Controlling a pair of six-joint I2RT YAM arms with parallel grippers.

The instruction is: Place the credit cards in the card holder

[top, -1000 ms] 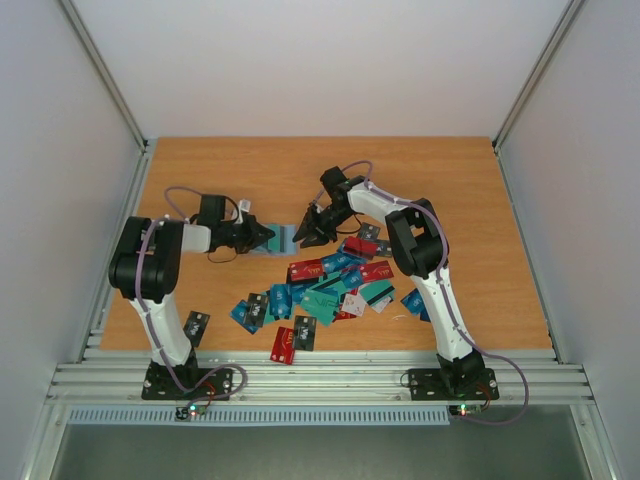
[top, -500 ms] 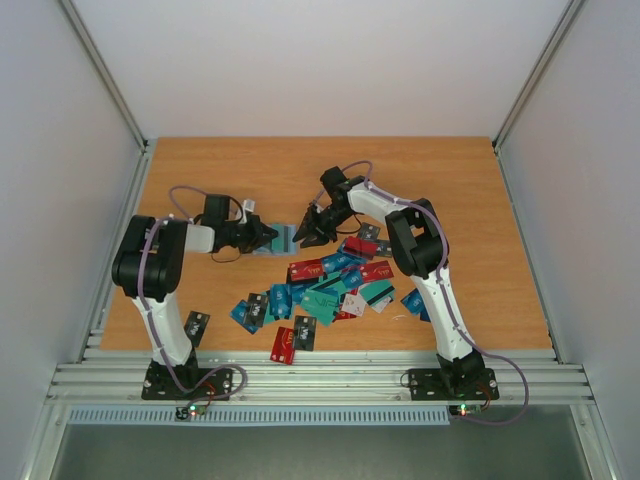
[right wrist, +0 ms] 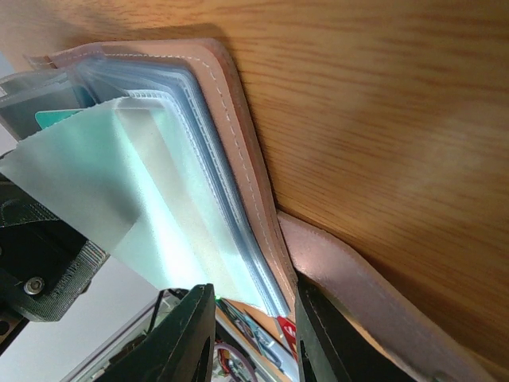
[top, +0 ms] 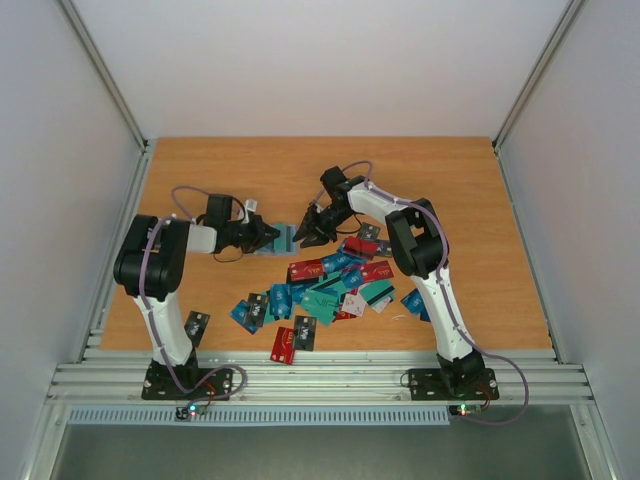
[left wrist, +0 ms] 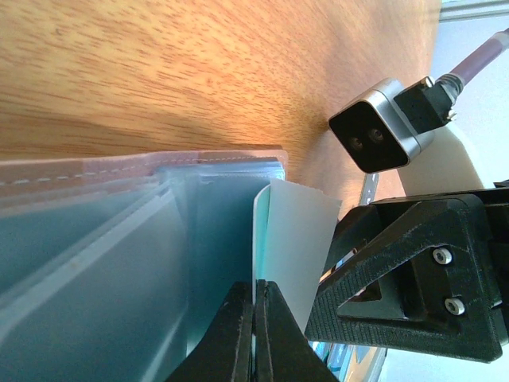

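Over on the left, the left gripper (top: 268, 237) pinches a pale teal card (left wrist: 293, 239) at the card holder (top: 285, 239), mid-way across the table (top: 220, 170). The right gripper (top: 302, 236) clasps the holder's opposite edge. Loose credit cards (top: 330, 282) lie scattered beyond, rightward.

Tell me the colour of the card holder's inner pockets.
The card holder has translucent pale blue-green pockets; clearest in the right wrist view.
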